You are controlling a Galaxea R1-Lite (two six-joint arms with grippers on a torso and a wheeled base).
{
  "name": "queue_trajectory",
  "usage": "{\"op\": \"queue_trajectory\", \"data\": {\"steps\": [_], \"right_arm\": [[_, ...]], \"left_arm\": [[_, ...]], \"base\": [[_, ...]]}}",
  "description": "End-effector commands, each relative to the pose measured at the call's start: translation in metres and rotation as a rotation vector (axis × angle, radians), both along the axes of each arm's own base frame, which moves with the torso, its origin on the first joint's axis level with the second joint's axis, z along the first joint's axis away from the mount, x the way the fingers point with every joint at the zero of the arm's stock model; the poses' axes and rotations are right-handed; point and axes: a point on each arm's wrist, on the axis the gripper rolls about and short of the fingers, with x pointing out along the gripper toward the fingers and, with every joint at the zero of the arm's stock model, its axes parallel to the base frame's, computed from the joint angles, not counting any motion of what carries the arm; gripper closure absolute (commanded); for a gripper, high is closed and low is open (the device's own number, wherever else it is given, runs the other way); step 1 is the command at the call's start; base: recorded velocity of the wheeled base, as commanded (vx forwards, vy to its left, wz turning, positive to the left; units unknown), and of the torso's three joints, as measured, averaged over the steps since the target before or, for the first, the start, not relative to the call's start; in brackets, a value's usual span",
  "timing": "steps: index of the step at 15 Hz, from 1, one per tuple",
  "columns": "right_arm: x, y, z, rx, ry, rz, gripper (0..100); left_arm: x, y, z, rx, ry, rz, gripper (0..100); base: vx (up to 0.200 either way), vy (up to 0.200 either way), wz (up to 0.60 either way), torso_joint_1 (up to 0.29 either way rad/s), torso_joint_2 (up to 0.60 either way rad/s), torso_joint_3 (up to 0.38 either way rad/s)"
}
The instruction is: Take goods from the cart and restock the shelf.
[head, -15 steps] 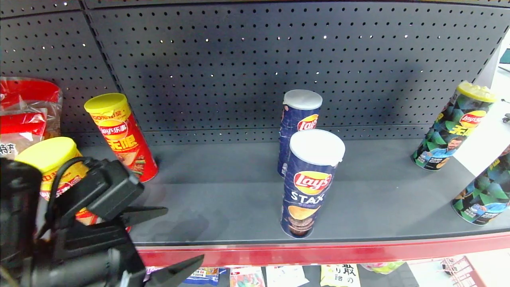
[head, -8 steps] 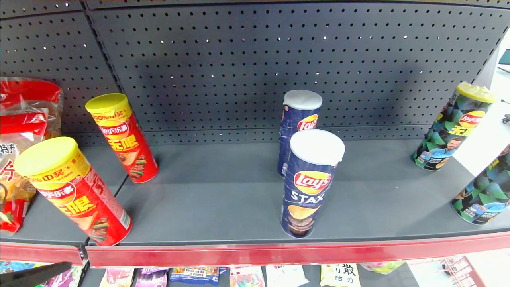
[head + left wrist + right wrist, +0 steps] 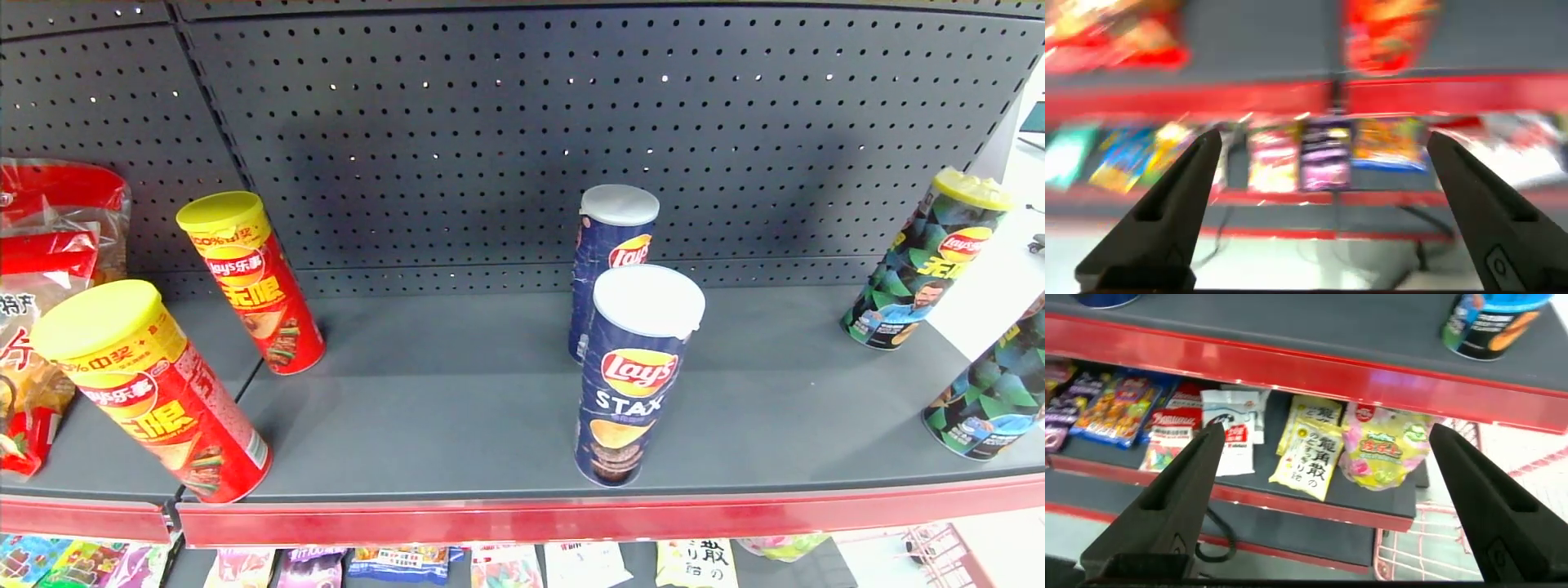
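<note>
Grey shelf (image 3: 457,408) | six chip cans (image 3: 635,376) standing | contents hidden

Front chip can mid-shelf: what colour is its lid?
White lid on a dark blue can; clearest in the head view.

We see the nearer green can (image 3: 992,392) cut by the edge, snack bags (image 3: 41,237) too; rear blue can (image 3: 608,237) half hidden behind front blue can (image 3: 633,384); lower-shelf packets (image 3: 1323,151) blurred only in the left wrist view.
</note>
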Motion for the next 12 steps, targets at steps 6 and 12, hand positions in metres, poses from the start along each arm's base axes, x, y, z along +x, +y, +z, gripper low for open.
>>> {"op": "queue_trajectory", "data": {"steps": [6,12], "right_arm": [[-0.004,0.001,-0.005,0.054,-0.163,-0.053,0],[0.002,0.000,-0.016,0.107,-0.173,-0.079,0]], "left_arm": [[0.001,-0.010,-0.066,-0.079,-0.270,0.002,0],[0.001,-0.009,-0.068,-0.068,-0.251,0.064,0]], "base": [[0.000,0.000,0.00,0.000,0.00,0.000],[0.000,0.000,0.00,0.000,0.00,0.000]]}}
